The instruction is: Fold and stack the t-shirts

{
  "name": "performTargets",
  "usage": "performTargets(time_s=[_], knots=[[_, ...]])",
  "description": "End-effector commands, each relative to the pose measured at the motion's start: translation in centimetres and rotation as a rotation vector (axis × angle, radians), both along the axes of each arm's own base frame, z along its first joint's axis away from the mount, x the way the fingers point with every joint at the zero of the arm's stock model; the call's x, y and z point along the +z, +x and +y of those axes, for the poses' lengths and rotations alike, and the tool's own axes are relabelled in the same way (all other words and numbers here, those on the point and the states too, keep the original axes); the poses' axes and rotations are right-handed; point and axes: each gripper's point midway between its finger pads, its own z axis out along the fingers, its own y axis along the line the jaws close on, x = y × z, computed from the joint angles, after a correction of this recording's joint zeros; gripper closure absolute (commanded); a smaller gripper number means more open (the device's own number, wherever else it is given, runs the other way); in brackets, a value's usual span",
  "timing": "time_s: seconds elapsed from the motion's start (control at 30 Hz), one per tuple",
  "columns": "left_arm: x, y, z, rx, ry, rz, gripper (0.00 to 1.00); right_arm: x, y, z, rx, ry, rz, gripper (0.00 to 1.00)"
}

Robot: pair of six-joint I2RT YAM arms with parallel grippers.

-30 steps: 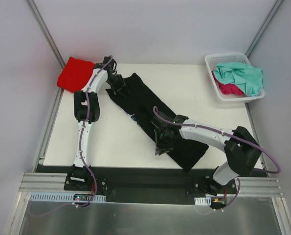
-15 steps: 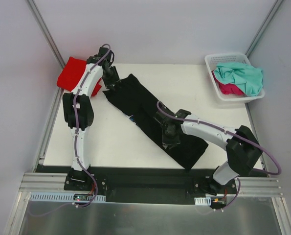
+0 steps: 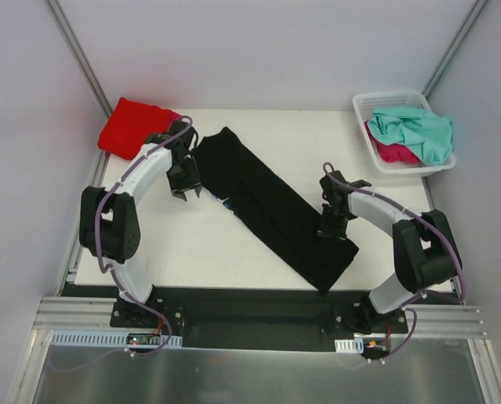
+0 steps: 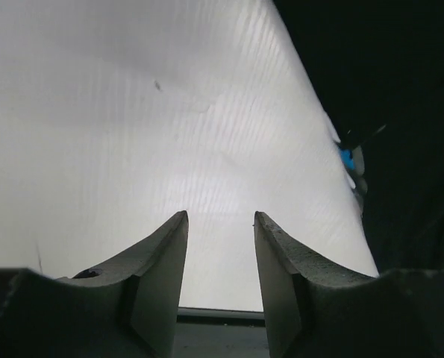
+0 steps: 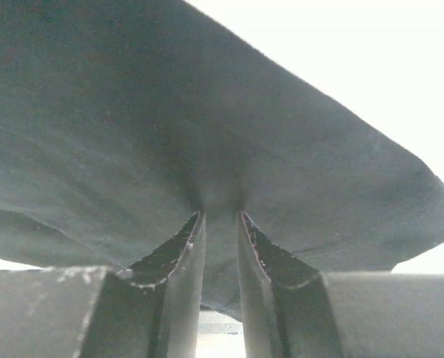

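Shirt: black t-shirt (image 3: 271, 206) lies as a long strip on the table (image 3: 233, 244), running far-left to near-right.
Right fingers: my right gripper (image 5: 220, 212) is part open over it, just inside its right edge, close to the near end.
Left fingers: my left gripper (image 4: 220, 216) is spread and empty, just left of the far end.
Next move: probably folding end to end, one arm per end.

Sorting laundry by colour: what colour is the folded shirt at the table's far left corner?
Bright red; the folded cloth shirt shows best in the top external view.

light: even, bright | glare: table (image 4: 132, 112) washed | blur: black t-shirt (image 5: 207, 112) soft
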Motion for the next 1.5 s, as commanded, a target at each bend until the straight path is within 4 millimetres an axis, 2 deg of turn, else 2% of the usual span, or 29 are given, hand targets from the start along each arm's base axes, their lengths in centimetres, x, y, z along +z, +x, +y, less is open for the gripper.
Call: performTargets(time_s=[0.0, 0.2, 0.23, 0.3, 0.4, 0.43, 0.5, 0.53, 0.57, 0.6, 0.63, 0.67, 0.7, 0.73, 0.8, 0.83, 0.87, 0.97, 1.03, 1.07, 1.13, 1.17, 1.23, 1.27, 1.3, 1.33, 1.37, 1.4, 1.47], knots=[[3.6, -1.2, 1.6, 0.04, 0.01, -0.119, 0.59, -0.5, -1.4, 1.6, 0.038, 0.114, 0.042, 0.74], [3.7, -2.4, 1.5, 0.034, -0.006, -0.098, 0.59, -1.1, -4.1, 3.4, 0.054, 0.17, 0.071, 0.75], [3.8, -2.4, 1.5, 0.032, -0.006, -0.101, 0.59, -1.4, -5.1, 3.9, 0.053, 0.175, 0.089, 0.75], [4.2, -2.6, 1.6, 0.032, -0.003, -0.109, 0.59, -1.0, -5.8, 5.2, 0.057, 0.222, 0.079, 0.75], [4.9, -2.7, 1.8, 0.028, 0.0, -0.123, 0.59, -0.9, -7.7, 8.3, 0.108, 0.247, 0.096, 0.75], [4.9, -2.7, 1.9, 0.029, 0.003, -0.122, 0.59, -0.7, -9.0, 9.7, 0.175, 0.242, 0.104, 0.75], [5.2, -2.8, 1.9, 0.028, 0.005, -0.123, 0.59, 0.1, -9.2, 12.5, 0.202, 0.259, 0.09, 0.75], [5.1, -2.8, 1.9, 0.029, 0.006, -0.12, 0.59, -0.1, -10.6, 14.0, 0.256, 0.251, 0.109, 0.75], [5.2, -2.8, 2.0, 0.03, 0.006, -0.123, 0.59, 0.0, -10.8, 15.4, 0.268, 0.257, 0.114, 0.75], [5.2, -3.0, 2.0, 0.028, 0.008, -0.117, 0.59, 1.1, -10.5, 17.5, 0.298, 0.285, 0.092, 0.75], [5.2, -3.1, 2.0, 0.028, 0.01, -0.118, 0.59, 0.4, -11.8, 19.0, 0.349, 0.269, 0.119, 0.75], [5.2, -3.1, 2.1, 0.027, 0.011, -0.121, 0.59, 0.6, -12.2, 20.0, 0.37, 0.28, 0.13, 0.75], [5.1, -3.3, 2.2, 0.027, 0.016, -0.116, 0.59, 1.6, -12.0, 22.0, 0.387, 0.312, 0.115, 0.75], [5.2, -3.4, 2.3, 0.026, 0.019, -0.117, 0.59, 0.9, -12.8, 23.0, 0.418, 0.303, 0.137, 0.76], [5.1, -3.7, 2.7, 0.034, 0.026, -0.115, 0.59, 1.7, -13.5, 24.6, 0.475, 0.32, 0.142, 0.78], [5.3, -3.8, 2.9, 0.038, 0.027, -0.12, 0.59, 3.2, -13.5, 26.0, 0.517, 0.336, 0.106, 0.78], [5.5, -3.9, 3.2, 0.048, 0.027, -0.123, 0.59, 4.2, -12.9, 25.3, 0.527, 0.289, 0.067, 0.77], [6.2, -4.2, 3.8, 0.081, 0.033, -0.155, 0.59, 7.1, -11.2, 24.6, 0.553, 0.291, -0.035, 0.74], [6.8, -4.3, 4.4, 0.106, 0.05, -0.185, 0.59, 8.1, -9.4, 23.9, 0.585, 0.279, -0.088, 0.73], [7.0, -4.2, 4.4, 0.109, 0.051, -0.198, 0.59, 7.8, -8.6, 22.3, 0.595, 0.199, -0.1, 0.73], [7.2, -4.3, 4.5, 0.113, 0.046, -0.21, 0.59, 7.7, -6.4, 20.8, 0.65, 0.117, -0.134, 0.71], [7.3, -4.4, 4.6, 0.113, 0.046, -0.208, 0.59, 8.5, -4.0, 19.0, 0.642, -0.013, -0.208, 0.69], [7.4, -4.8, 4.5, 0.129, 0.03, -0.219, 0.59, 8.6, -1.3, 17.1, 0.663, -0.141, -0.242, 0.65], [7.3, -5.1, 4.0, 0.13, -0.002, -0.221, 0.59, 9.8, 0.9, 15.6, 0.685, -0.247, -0.3, 0.63], [6.3, -5.5, 3.7, 0.14, -0.02, -0.218, 0.58, 10.0, 2.4, 14.4, 0.677, -0.298, -0.309, 0.62], [6.6, -5.8, 3.0, 0.152, -0.057, -0.246, 0.58, 9.9, 3.7, 13.6, 0.67, -0.345, -0.312, 0.62], [6.2, -6.1, 2.4, 0.146, -0.083, -0.245, 0.58, 10.1, 4.5, 12.5, 0.677, -0.374, -0.293, 0.62], [5.2, -7.0, 1.5, 0.134, -0.118, -0.213, 0.58, 10.6, 6.1, 11.6, 0.638, -0.366, -0.293, 0.62], [4.2, -7.7, -0.4, 0.077, -0.152, -0.177, 0.58, 10.5, 7.8, 11.3, 0.622, -0.341, -0.302, 0.61]])
